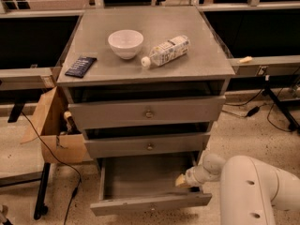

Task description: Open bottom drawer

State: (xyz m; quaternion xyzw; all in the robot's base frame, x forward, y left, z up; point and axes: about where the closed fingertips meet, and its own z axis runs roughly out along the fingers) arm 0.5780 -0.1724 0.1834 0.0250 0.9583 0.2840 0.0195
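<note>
From my station I see the gripper (183, 180) low at the right of the cabinet. Its pale tip reaches over the right side wall of the bottom drawer (143, 182). Whether the jaws are spread or pressed together I cannot tell. The white arm (258, 191) comes in from the right and below the jaws and fills the lower right corner.

The bottom drawer stands pulled out, its plain grey inside open to view. Its floor stretches to the left of the jaws and its slim front panel lies below them and to the left. I cannot make out whether the tip touches the side wall.

Just above the jaws and to the left is the middle drawer (150, 146), partly open, with a small brass knob. Higher still is the top drawer (147, 112), also with a brass knob.

Well above the jaws, the tabletop (206, 64) carries a white bowl (125, 42) and a plastic bottle (166, 51) lying on its side just right of the bowl. A dark packet (80, 66) lies near the left edge.

Far left of the jaws, a cardboard box (51, 130) sits against the cabinet's side. A black cable (47, 149) runs across it to the floor.
</note>
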